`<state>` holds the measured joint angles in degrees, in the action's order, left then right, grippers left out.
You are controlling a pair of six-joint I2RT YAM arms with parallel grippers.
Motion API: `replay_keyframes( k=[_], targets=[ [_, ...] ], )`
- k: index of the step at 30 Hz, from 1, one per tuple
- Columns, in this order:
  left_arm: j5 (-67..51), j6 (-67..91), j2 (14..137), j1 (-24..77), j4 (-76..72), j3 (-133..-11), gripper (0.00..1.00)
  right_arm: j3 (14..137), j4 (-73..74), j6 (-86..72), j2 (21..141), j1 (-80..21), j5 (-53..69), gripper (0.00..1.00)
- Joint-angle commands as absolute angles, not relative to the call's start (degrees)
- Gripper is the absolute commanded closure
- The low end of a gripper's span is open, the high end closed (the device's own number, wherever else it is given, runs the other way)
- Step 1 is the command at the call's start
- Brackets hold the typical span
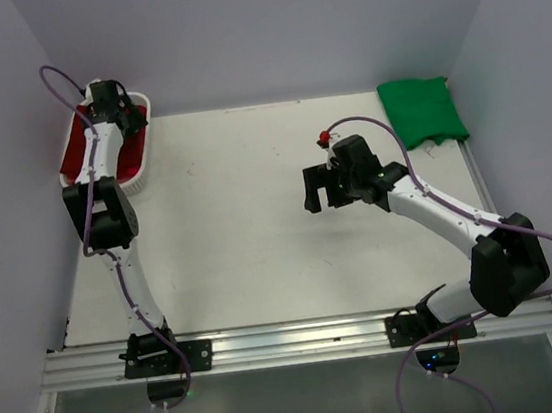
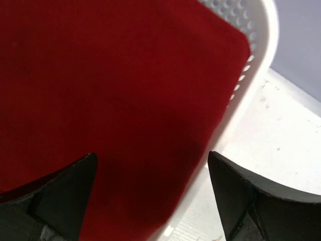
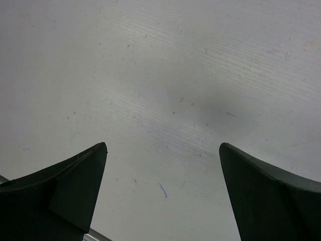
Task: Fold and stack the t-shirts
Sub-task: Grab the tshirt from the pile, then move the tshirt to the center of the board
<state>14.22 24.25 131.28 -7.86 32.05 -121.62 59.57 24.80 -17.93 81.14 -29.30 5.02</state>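
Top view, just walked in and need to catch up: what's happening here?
The left gripper hangs open over the red t-shirt in the white basket at the far left corner, not gripping it. The right gripper is open over bare table, holding nothing. A green t-shirt lies folded at the far right corner.

The white table (image 1: 259,229) is flat and has lots of tiny dark marks and scratches on it, and a shiny metal rail (image 1: 293,340) runs along its edge at 6 o'clock. A green t-shirt (image 1: 421,110) lies at 2 o'clock, right in the far corner, and it looks folded into a neat block. A white basket (image 1: 139,175) with little holes sits at 10 o'clock, maybe poking over the side edge.
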Motion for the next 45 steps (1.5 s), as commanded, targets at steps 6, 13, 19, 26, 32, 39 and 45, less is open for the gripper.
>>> replay_keyframes(
  k=[6,13,19,26,32,39,45],
  targets=[
    [14.68,22.32,134.12,-8.96,32.61,-123.48,0.07,59.33,24.26,-17.93,78.22,-29.53,3.95,0.01],
    [13.36,23.03,134.48,-9.32,33.58,-124.63,1.0,58.54,23.91,-18.1,78.05,-29.53,3.25,0.01],
    [14.06,24.52,122.73,-6.26,34.8,-125.76,1.0,57.92,23.12,-18.19,78.75,-29.53,3.61,0.01],
    [12.75,23.9,112.25,4.37,37.53,-130.43,1.0,57.57,22.94,-18.72,77.7,-29.53,2.73,0.01],
    [-5.16,32.5,99.77,6.59,32.71,-122.03,1.0,56.6,22.68,-20.74,75.85,-29.44,0.18,0.01],
    [-21.36,48.06,78.34,6.77,13.28,-93.36,1.0,55.11,22.94,-25.04,71.73,-29.53,-8.69,0.01],
    [-27.68,56.33,68.13,7.9,5.98,-63.15,0.91,54.23,25.13,-26.28,65.58,-29.44,-15.2,0.01]
  ],
)
